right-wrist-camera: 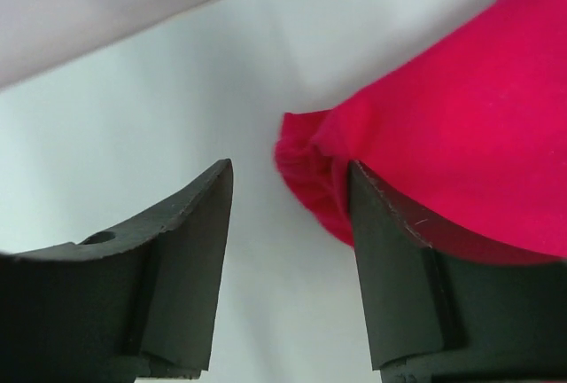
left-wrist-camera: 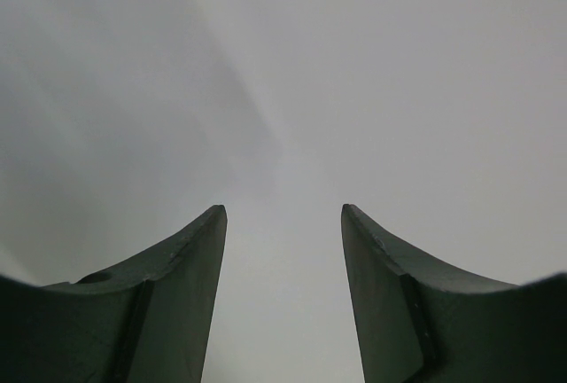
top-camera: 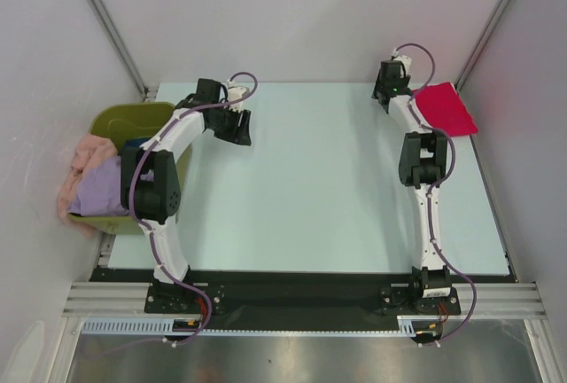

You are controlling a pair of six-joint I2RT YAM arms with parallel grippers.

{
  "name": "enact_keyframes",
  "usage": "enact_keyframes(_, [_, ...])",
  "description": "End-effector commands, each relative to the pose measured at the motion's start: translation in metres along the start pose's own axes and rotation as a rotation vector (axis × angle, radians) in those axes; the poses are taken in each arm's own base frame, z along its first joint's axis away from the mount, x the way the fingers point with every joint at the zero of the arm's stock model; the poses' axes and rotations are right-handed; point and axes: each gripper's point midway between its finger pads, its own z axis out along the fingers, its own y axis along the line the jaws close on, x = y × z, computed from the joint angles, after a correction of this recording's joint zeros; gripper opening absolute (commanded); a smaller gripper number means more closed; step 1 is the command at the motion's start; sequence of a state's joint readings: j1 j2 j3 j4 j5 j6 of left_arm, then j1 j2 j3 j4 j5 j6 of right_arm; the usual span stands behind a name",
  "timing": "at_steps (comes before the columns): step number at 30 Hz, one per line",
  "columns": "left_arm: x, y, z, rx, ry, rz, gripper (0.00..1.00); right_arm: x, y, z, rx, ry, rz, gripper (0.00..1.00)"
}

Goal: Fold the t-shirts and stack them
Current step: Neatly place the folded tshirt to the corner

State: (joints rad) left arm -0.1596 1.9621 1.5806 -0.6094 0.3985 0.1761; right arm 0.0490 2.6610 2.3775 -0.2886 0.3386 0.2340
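Pale mint-green tabletop (top-camera: pixel 319 188), enclosed on three sides by plain white walls (top-camera: pixel 292 11) — grey metal struts (top-camera: pixel 106 19) at both rear corners. Near edge: aluminium rail (top-camera: pixel 301 299), then brushed metal sheet (top-camera: pixel 301 361). Lighting even, diffuse.

The pale green table (top-camera: pixel 319 197) is carrying a single folded red t-shirt (top-camera: pixel 446 108), which is lying flat at about two o'clock, close against the table's right edge.
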Motion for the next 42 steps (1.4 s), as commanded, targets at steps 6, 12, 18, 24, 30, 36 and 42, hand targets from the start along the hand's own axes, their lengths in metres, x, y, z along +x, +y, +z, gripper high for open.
enact_keyframes(6, [-0.01, 0.003, -0.001, 0.032, -0.025, 0.008, 0.6, 0.007, 0.0, -0.001, 0.07, -0.013, -0.255, 0.45])
enact_keyframes(12, [-0.011, 0.007, -0.002, 0.026, -0.027, 0.003, 0.6, 0.014, -0.001, 0.003, 0.104, -0.026, -0.4, 0.3])
enact_keyframes(18, [-0.012, 0.012, -0.005, 0.013, -0.03, 0.006, 0.6, 0.015, -0.011, 0.007, 0.137, -0.026, -0.444, 0.12])
enact_keyframes(24, [-0.009, 0.018, -0.003, 0.006, -0.022, -0.006, 0.6, -0.014, -0.016, 0.015, 0.14, -0.106, -0.302, 0.0])
enact_keyframes(30, [-0.011, 0.021, -0.001, -0.002, -0.017, -0.008, 0.6, -0.053, -0.009, 0.026, 0.092, -0.265, -0.109, 0.0])
enact_keyframes(36, [-0.012, 0.022, 0.0, -0.006, -0.015, -0.005, 0.6, -0.071, -0.016, 0.034, 0.09, -0.348, -0.018, 0.0])
enact_keyframes(42, [-0.01, 0.026, 0.002, -0.017, -0.004, -0.005, 0.6, -0.071, -0.01, 0.036, 0.037, -0.341, -0.054, 0.01])
